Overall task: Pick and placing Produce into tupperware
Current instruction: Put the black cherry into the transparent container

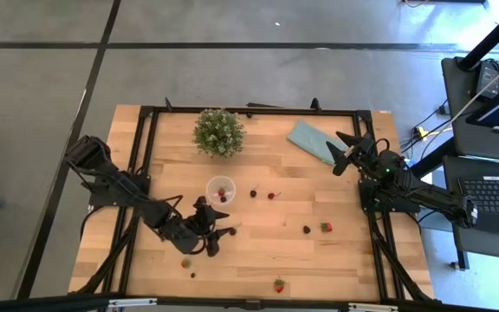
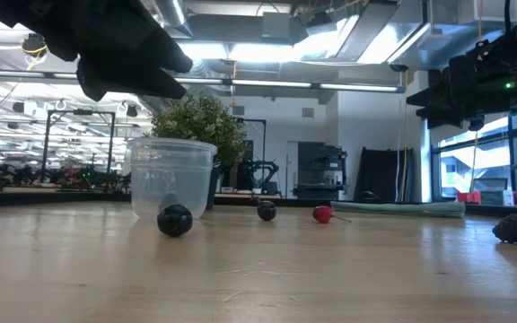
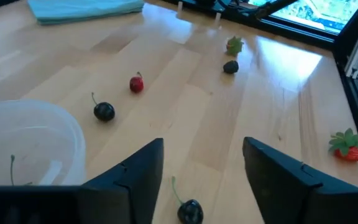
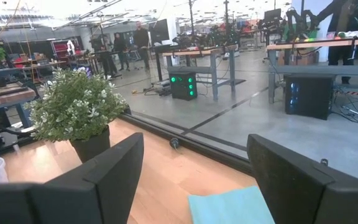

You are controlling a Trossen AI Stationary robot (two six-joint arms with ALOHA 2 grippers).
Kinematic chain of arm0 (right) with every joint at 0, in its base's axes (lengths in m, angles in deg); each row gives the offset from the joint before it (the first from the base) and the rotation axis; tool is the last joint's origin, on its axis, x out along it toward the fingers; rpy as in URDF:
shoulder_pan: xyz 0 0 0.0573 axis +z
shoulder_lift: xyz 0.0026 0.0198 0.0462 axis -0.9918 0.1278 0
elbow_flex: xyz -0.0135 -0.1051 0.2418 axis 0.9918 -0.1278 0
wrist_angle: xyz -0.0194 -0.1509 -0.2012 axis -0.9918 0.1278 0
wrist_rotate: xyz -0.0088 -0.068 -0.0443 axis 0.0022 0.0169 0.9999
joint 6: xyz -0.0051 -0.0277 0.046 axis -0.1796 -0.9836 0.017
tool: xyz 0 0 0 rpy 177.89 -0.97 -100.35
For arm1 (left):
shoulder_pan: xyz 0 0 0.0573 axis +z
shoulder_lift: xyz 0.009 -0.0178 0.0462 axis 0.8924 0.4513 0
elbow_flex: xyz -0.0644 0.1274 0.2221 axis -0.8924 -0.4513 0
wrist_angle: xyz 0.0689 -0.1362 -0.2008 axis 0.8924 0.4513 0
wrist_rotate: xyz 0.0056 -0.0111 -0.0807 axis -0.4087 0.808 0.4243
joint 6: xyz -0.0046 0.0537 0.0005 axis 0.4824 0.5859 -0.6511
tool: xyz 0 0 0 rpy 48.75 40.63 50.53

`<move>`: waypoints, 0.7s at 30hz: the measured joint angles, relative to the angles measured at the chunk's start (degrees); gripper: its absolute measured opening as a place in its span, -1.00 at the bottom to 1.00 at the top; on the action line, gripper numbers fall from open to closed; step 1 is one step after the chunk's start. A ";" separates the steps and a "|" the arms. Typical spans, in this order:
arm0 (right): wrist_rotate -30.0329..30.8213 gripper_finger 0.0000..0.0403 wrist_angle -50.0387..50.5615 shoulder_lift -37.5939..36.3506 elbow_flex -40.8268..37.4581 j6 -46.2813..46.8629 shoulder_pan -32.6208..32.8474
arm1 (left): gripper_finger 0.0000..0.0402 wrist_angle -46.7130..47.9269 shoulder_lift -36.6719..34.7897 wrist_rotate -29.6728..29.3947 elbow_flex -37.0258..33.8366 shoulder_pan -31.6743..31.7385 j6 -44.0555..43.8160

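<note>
The tupperware (image 1: 222, 191), a small clear round cup, stands mid-table with a couple of berries inside; it also shows in the low view (image 2: 170, 177). My left gripper (image 3: 204, 168) hovers open just in front of it (image 1: 217, 230). A dark stemmed berry (image 3: 190, 211) lies on the wood below and between the fingers, untouched. Other produce lies loose: a dark berry (image 3: 104, 111), a red one (image 3: 137, 84), a blackberry (image 3: 230, 66) and strawberries (image 3: 348, 146) (image 1: 279, 284). My right gripper (image 4: 194, 168) waits open at the far right (image 1: 346, 152).
A bushy potted plant (image 1: 218, 132) stands at the far middle, and a flat teal cloth (image 1: 314, 141) lies beside my right gripper. A greenish berry (image 1: 186, 262) lies near the front left. A black frame (image 1: 145, 156) borders the wooden top.
</note>
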 joint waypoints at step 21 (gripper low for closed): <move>0.02 0.43 0.00 0.02 0.02 -0.01 0.00 | 0.25 -2.51 0.81 4.41 -0.04 0.61 -2.37</move>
